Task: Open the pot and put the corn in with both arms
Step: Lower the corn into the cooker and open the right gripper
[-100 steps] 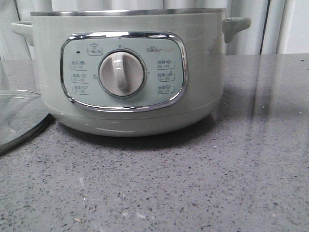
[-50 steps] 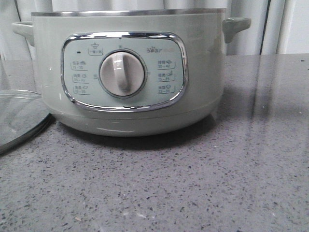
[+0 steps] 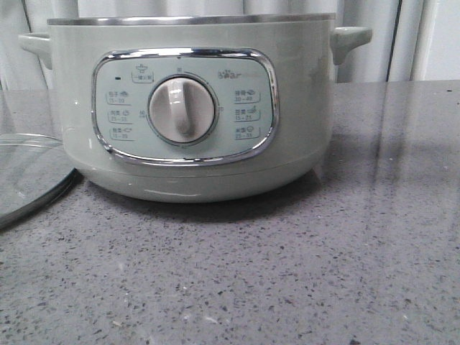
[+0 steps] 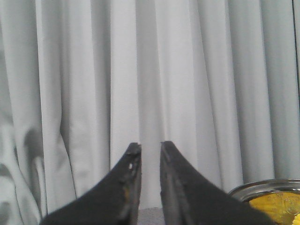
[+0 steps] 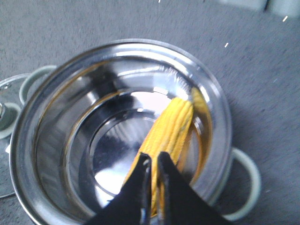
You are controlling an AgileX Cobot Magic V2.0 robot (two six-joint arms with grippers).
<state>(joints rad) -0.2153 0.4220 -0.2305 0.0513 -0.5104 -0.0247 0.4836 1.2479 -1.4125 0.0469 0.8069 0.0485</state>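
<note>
The pale green pot point(image 3: 302, 108) stands uncovered in the middle of the table, its dial facing the front view. The right wrist view looks down into its steel bowl point(image 5: 93, 140), where the yellow corn point(image 5: 176, 124) lies leaning against the inner wall. My right gripper point(image 5: 153, 157) hovers above the corn with its jaws almost touching and holding nothing. My left gripper point(image 4: 150, 146) is raised and faces the curtain, jaws a narrow gap apart and empty. The pot's rim point(image 4: 262, 185) shows beside it, with yellow inside. Neither gripper shows in the front view.
The glass lid point(image 3: 29, 176) lies flat on the grey table to the left of the pot and also shows in the right wrist view point(image 5: 7, 112). A white curtain point(image 4: 140, 70) hangs behind the table. The pot's side handle point(image 5: 246, 183) sticks out.
The pot has shifted very slightly to the right in the front view. The lid has not moved.
</note>
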